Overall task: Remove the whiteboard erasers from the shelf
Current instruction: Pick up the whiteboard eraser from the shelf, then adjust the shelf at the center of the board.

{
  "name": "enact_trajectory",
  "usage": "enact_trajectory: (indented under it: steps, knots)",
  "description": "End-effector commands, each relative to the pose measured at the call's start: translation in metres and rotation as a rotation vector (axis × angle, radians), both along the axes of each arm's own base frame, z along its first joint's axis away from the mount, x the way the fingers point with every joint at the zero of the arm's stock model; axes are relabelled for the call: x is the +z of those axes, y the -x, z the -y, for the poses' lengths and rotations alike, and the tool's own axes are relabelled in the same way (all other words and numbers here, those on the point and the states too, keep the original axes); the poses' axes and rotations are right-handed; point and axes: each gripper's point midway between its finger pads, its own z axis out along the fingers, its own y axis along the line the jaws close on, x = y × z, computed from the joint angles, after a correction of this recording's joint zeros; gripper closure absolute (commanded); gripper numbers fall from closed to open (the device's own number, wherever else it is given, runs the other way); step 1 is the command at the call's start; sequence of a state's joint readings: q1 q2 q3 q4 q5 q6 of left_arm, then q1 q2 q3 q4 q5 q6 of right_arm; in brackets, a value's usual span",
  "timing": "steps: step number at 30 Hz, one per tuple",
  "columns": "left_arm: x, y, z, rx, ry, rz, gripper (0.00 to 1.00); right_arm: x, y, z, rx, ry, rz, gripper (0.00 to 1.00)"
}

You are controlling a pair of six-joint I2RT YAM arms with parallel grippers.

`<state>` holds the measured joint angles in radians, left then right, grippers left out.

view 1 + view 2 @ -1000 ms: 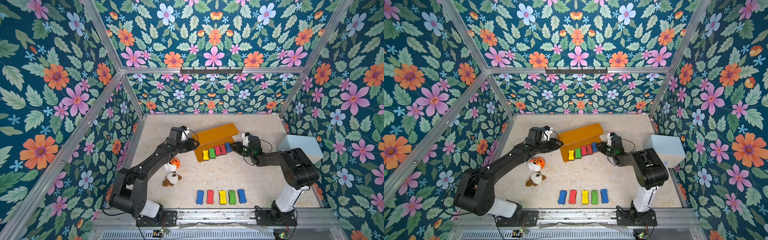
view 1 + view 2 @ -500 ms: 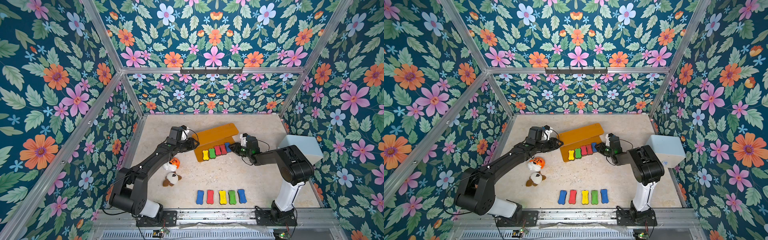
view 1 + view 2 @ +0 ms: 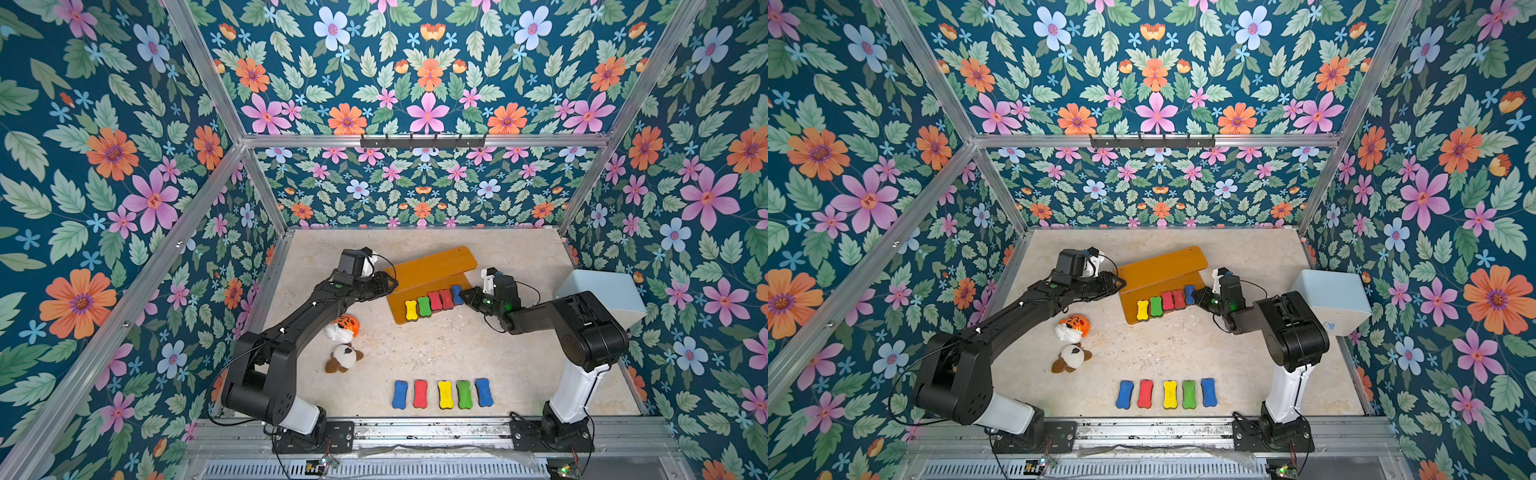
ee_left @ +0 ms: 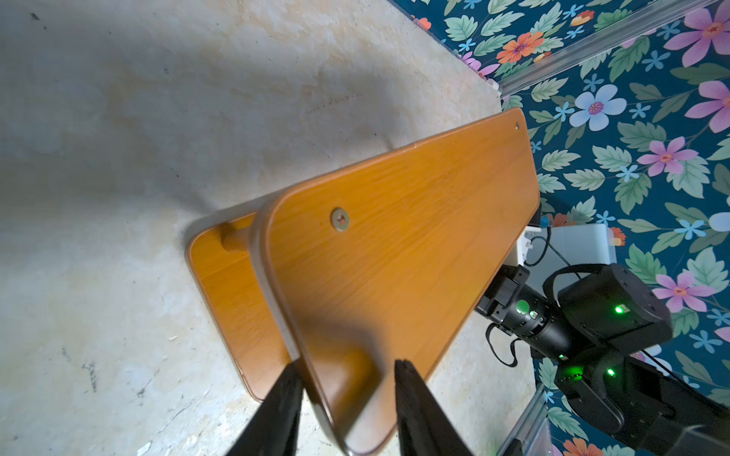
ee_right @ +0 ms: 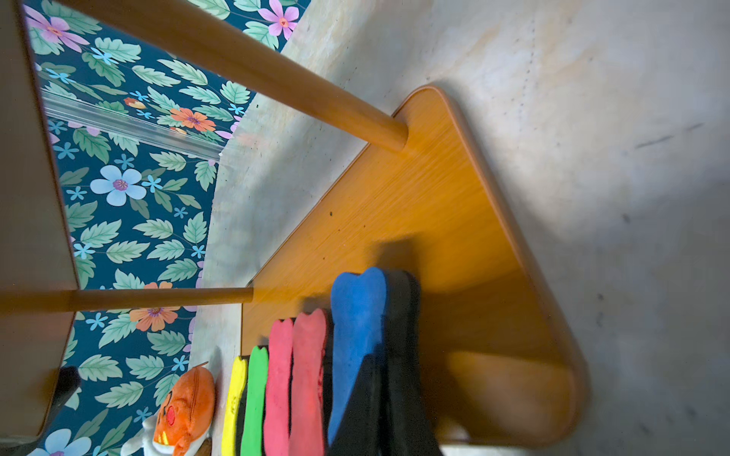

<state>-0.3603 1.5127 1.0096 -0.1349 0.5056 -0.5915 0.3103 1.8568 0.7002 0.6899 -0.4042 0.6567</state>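
Fingers at right point(image 5: 359, 434) pinch end blue eraser point(image 5: 357, 316); left fingers point(image 4: 418, 414) clamp shelf point(image 4: 395, 221) corner.

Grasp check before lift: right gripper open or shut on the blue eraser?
Shut: the right gripper pinches the blue eraser, tipped on edge on the shelf.

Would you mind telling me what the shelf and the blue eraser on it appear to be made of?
The shelf looks like wood or wood-grain laminate, glossy orange-brown: visible grain streaks and sheen. The blue eraser looks like matte foam, finely pitted, backed by a dark, perhaps felt, layer.
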Motion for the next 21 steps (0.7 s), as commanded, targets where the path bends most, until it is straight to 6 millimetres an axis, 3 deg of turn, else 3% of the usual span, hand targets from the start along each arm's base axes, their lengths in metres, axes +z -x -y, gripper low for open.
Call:
enact_trajectory:
  steps: [1, 13, 19, 21]
  knots:
    - [0.001, -0.006, -0.002, -0.004, -0.007, 0.012, 0.56, 0.000, 0.001, 0.003, -0.020, 0.006, -0.010, 0.93]
    - [0.000, -0.021, 0.000, 0.010, -0.005, 0.004, 0.56, 0.027, 0.005, 0.008, -0.042, -0.002, 0.033, 0.97]
    - [0.000, -0.031, 0.002, 0.016, -0.008, 0.004, 0.56, 0.031, 0.019, 0.014, -0.046, 0.014, 0.020, 0.97]
    - [0.002, -0.034, 0.003, 0.017, -0.007, 0.004, 0.56, 0.043, 0.024, 0.016, -0.044, 0.010, 0.042, 0.97]
